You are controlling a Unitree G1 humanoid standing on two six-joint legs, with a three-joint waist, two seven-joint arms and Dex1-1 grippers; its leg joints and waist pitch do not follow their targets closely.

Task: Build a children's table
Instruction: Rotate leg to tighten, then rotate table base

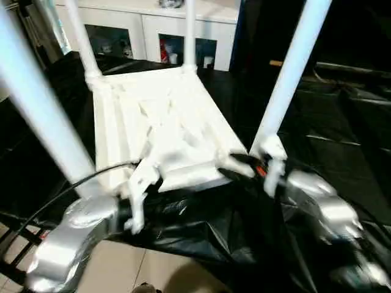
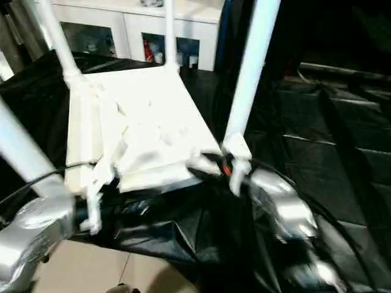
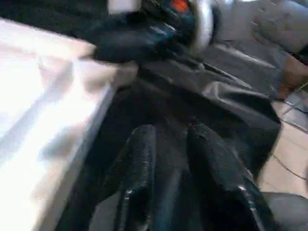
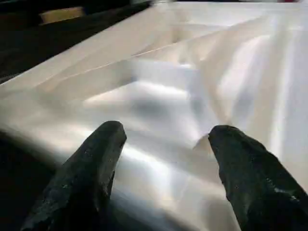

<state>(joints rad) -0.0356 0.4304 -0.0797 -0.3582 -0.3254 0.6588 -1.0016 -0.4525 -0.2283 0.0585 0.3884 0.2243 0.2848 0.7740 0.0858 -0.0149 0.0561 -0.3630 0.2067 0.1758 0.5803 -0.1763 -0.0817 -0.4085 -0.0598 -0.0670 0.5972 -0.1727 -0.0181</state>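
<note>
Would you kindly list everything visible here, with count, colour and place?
Table top: one, white, upside down on the black sheet, ribbed underside up.
Legs: four, white, standing up from the top's corner sockets.
Black sheet: one, glossy black, spread under the table top.
Cabinet: one, white with glass doors, behind the table.
Floor: pale tiles, below the sheet's near edge.
Left gripper: one, black fingers slightly apart, beside the top's near edge, holding nothing.
Right gripper: one, black fingers wide apart over the ribbed underside, holding nothing.
Forearms: two, silver, at the near edge.
</note>
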